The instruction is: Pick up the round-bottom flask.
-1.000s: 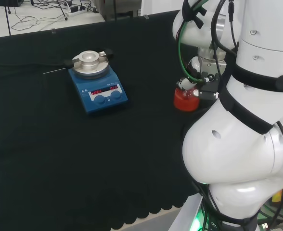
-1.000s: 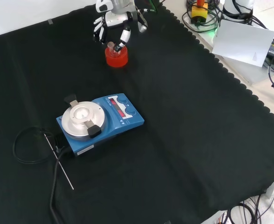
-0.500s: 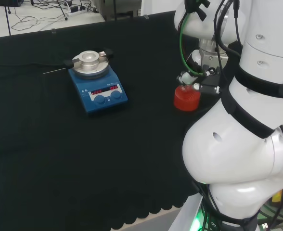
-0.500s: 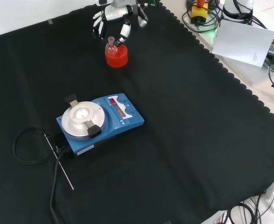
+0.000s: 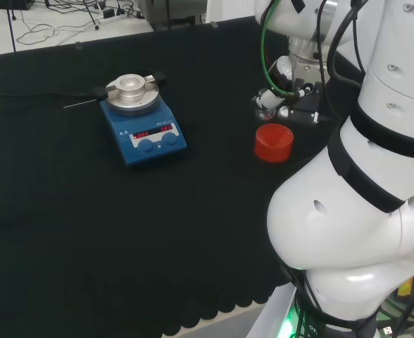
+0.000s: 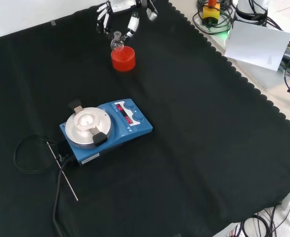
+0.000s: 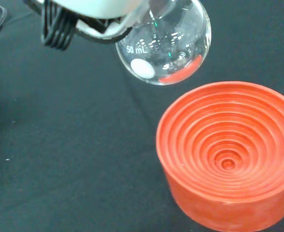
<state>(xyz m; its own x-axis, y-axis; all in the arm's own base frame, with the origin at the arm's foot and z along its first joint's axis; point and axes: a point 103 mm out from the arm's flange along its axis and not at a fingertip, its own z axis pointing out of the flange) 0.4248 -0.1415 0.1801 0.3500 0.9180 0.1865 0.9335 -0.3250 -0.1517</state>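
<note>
The small clear round-bottom flask (image 7: 166, 43) hangs in the air, held by its neck in the hand (image 6: 131, 23). In the front view the flask (image 6: 117, 43) floats just above the far rim of the red ribbed stand (image 6: 123, 58). The head view shows the flask (image 5: 266, 101) up and to the left of the red stand (image 5: 273, 143), with the hand (image 5: 296, 105) curled round its neck. Up close in the wrist view the red stand (image 7: 229, 154) has nothing in it, and the flask is clear of it.
A blue hotplate stirrer (image 6: 105, 128) with a round metal top stands mid-cloth, its black cable (image 6: 34, 158) and a thin metal rod (image 6: 62, 170) beside it. The arm's white links (image 5: 362, 176) stand at the head view's right. The cloth's scalloped edge (image 6: 243, 79) runs along the front view's right.
The hand has risen with the flask, lifting it out of the red stand. The stand stays in place on the cloth.
</note>
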